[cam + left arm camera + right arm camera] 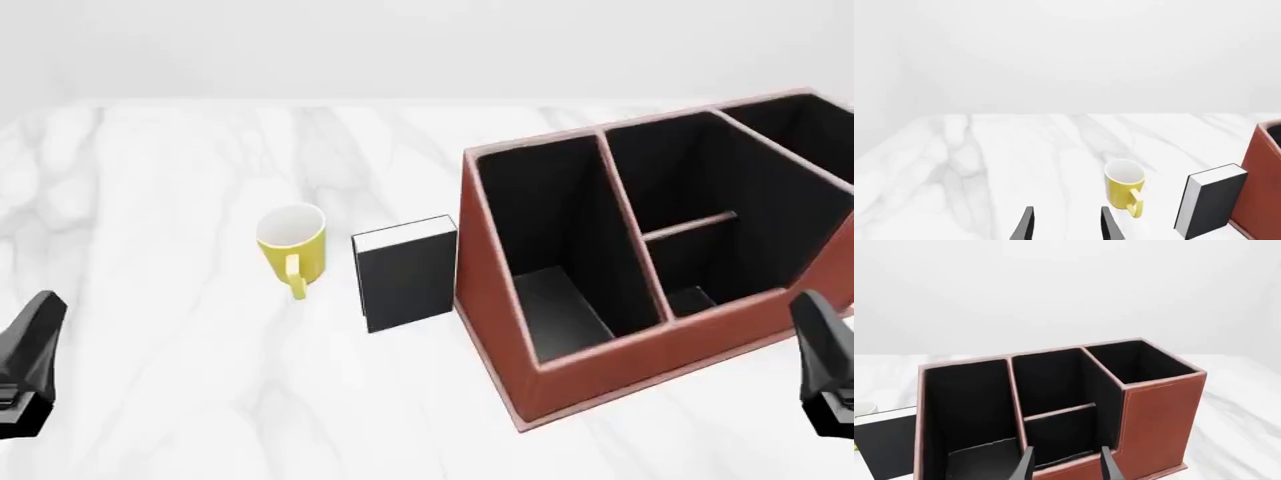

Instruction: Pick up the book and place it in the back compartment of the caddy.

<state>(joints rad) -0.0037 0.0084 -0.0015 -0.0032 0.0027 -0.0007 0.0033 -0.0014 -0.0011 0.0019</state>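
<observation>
The bench (160,400) is white marble with grey veining; behind it stands a plain pale wall.

The book (407,273) stands upright on the bench, long axis vertical, black cover facing the front camera. It sits between the yellow mug (292,247) and the caddy (497,330), just beside the caddy's slanted left wall; whether it touches cannot be told.

The back compartment (681,255) lies behind the short cross divider in the caddy's middle section.

The left wrist view shows the book's white page edges (1186,205), also seen in the front view. The right wrist view shows the caddy's brown outer face at the tall end cell.

The left tool (1066,224) is released, fingers apart, grasping nothing. The right tool (1066,464) is likewise released, near the caddy's low front edge.
</observation>
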